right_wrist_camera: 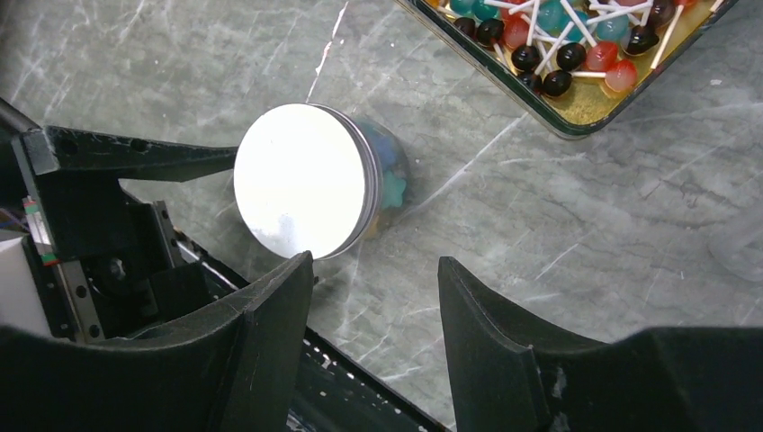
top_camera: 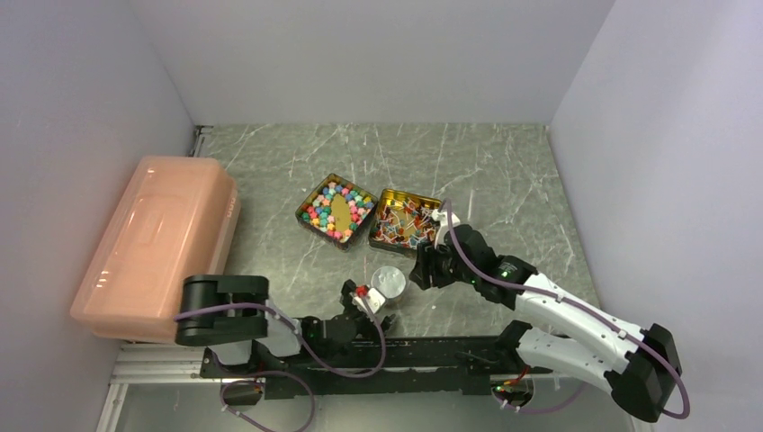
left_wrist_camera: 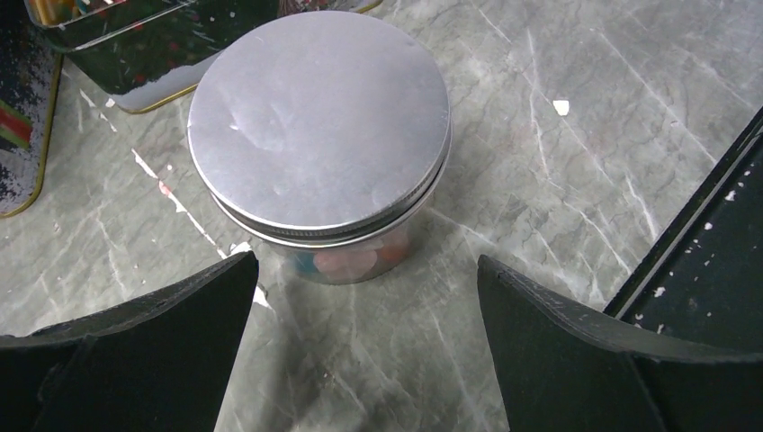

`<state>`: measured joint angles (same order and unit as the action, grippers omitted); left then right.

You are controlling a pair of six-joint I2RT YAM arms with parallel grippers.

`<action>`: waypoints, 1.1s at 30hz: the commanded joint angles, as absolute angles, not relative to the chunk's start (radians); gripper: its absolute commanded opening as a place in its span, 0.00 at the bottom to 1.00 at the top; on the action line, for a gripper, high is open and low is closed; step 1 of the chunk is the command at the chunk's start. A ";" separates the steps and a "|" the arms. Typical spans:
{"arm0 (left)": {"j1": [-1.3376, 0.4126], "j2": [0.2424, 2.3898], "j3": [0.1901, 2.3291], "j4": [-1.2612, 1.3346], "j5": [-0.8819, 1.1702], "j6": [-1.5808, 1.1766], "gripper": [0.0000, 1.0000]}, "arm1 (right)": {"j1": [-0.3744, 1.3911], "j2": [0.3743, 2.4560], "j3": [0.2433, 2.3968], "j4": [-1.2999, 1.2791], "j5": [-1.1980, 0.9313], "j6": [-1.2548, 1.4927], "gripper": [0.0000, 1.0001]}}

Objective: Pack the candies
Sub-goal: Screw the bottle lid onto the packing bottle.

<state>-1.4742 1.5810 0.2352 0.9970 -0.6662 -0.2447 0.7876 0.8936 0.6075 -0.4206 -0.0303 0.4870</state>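
Grey marbled tabletop (top_camera: 504, 180), white walls on three sides. Pink lidded plastic bin (top_camera: 157, 243) at far left. Two gold tins side by side mid-table: left tin (top_camera: 315, 193) packed with small multicoloured candies (top_camera: 358, 200), right tin (top_camera: 377, 216) with lollipops (right_wrist_camera: 567, 45). Nearer the arms, clear jar (left_wrist_camera: 319, 126), upright, metal lid on, a few candies visible inside. Left gripper (left_wrist_camera: 364, 265) spread wide at jar's near side, not touching. Right gripper (right_wrist_camera: 373, 264) partly parted, empty, poised just beside jar.
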 commanded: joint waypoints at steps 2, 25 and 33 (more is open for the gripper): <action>-1.485 1.721 0.200 1.416 -0.671 -0.158 0.98 | 0.785 0.913 0.678 -0.426 -0.036 0.466 0.56; -1.421 1.906 0.254 1.663 -0.592 -0.049 0.92 | 0.785 0.991 0.676 -0.368 -0.072 0.496 0.51; -1.380 1.937 0.291 1.663 -0.579 -0.055 0.96 | 0.785 0.990 0.658 -0.367 -0.072 0.498 0.51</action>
<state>-1.3945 1.9228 0.2703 1.4910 -0.5995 -0.0612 0.7876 1.0023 0.6537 -0.4091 -0.0624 0.4835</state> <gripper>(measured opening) 0.943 0.509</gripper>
